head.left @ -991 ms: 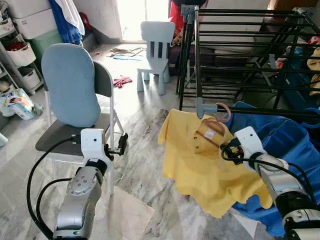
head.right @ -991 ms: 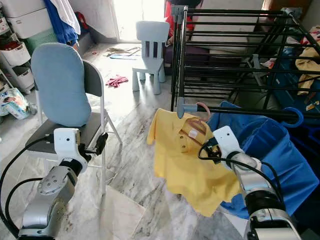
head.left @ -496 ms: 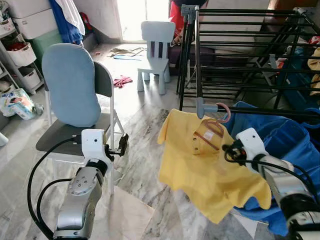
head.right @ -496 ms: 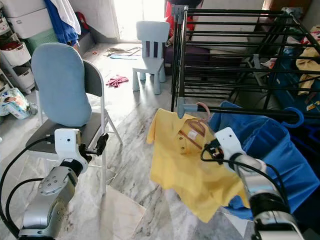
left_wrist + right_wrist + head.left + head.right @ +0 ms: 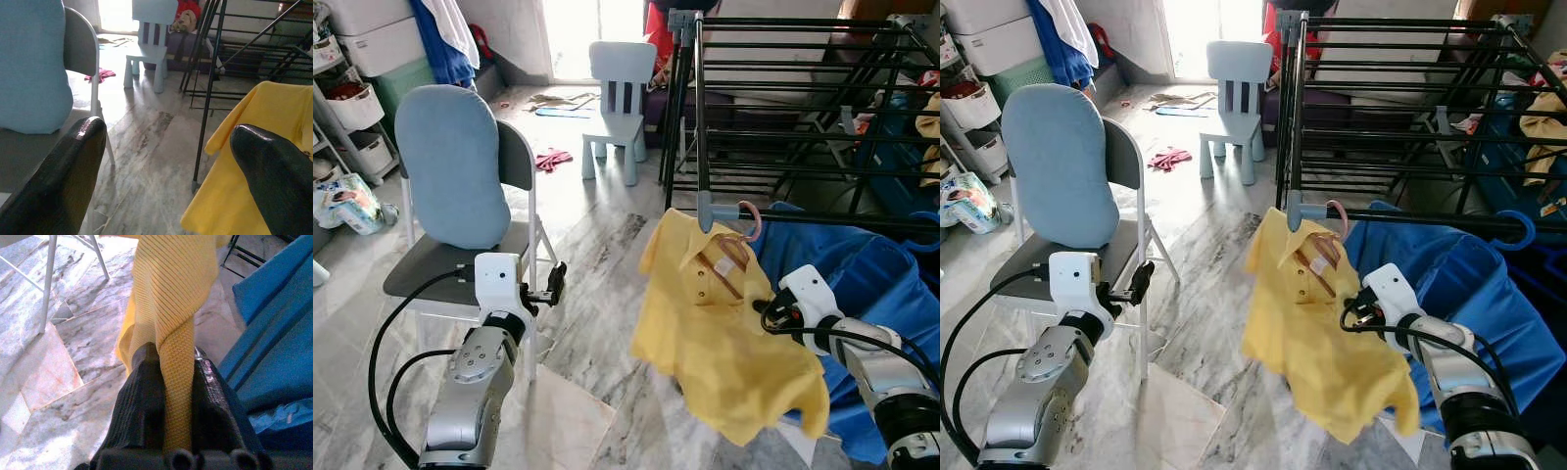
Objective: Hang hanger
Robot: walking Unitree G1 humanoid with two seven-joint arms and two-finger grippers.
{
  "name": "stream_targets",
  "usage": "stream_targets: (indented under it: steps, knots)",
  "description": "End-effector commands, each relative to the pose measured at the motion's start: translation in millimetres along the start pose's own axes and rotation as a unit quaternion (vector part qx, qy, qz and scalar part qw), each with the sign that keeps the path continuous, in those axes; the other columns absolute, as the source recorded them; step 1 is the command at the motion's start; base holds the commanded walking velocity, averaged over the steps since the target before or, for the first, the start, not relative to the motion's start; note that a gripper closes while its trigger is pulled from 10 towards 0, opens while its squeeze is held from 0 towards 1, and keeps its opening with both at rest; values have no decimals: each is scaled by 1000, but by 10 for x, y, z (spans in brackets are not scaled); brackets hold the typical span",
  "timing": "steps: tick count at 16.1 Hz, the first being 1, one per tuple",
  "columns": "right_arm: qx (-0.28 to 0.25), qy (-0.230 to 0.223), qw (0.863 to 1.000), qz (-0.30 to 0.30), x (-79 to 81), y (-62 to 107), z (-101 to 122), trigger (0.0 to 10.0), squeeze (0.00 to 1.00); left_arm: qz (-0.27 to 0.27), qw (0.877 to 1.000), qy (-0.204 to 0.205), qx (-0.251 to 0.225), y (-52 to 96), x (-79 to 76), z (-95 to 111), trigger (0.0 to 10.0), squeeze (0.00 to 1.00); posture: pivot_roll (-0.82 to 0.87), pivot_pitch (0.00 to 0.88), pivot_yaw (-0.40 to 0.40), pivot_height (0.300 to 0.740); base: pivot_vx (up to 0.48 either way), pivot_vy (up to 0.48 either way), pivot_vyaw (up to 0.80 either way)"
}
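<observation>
Where the black metal drying rack ends at its near corner, a pink plastic hanger hooks over the lowest front rail beside a grey joint, carrying a yellow short-sleeved polo shirt that swings out over the marbled grey floor tiles. The right end effector is pinched on a twisted fold of the shirt's yellow knit — the wrist view shows the cloth squeezed between the two black fingers — at the garment's right side, just below the hanger's shoulder. Behind that arm, a large blue sheet drapes from the rack toward the floor.

The left end effector hangs low in front of a white-legged folding chair with a grey seat, its fingers spread wide apart with nothing between them — well apart from the shirt. A pale blue oval cushion leans upright against the chair's back. Farther off, a small light-blue child's chair stands on the sunlit floor near a red rag. White storage bins on shelving line the left wall.
</observation>
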State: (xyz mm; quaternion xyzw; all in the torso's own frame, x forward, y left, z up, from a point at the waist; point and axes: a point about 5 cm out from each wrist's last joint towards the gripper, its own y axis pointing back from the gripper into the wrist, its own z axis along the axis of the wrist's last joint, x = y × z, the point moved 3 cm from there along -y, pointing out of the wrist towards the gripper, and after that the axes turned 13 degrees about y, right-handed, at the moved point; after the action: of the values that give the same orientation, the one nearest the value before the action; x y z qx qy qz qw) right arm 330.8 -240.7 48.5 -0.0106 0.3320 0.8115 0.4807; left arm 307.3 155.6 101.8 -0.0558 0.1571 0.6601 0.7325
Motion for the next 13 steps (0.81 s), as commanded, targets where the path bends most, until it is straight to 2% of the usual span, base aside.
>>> stream_targets:
  steps: [1,7,9,10,11,13]
  knots:
    - [2,-3,1000,11,59,-10,-10,0,0,-7,1000,-3,0,-15,-22,26,10000,0,-87,0,38,740,0,0,0]
    - [-10,-5,1000,-14,23,-12,29,0,0,-7,1000,-2,-1,-16,-32,20,10000,0,-87,0,36,740,0,0,0]
    - [-31,-8,998,-51,-46,-1,118,0,0,-7,1000,-3,3,-2,-34,-10,10000,0,-85,0,33,740,0,0,0]
    - [-43,-30,995,-83,-84,16,161,0,0,-3,1000,-7,3,21,-18,-27,10000,0,-86,0,33,740,0,0,0]
    - [-57,-49,991,-109,-87,41,218,0,0,3,1000,-8,7,48,9,-54,10000,0,-85,0,32,740,0,0,0]
    - [-86,-59,984,-143,-25,105,342,0,0,3,1000,-3,13,110,44,-109,10000,0,-89,0,39,740,0,0,0]
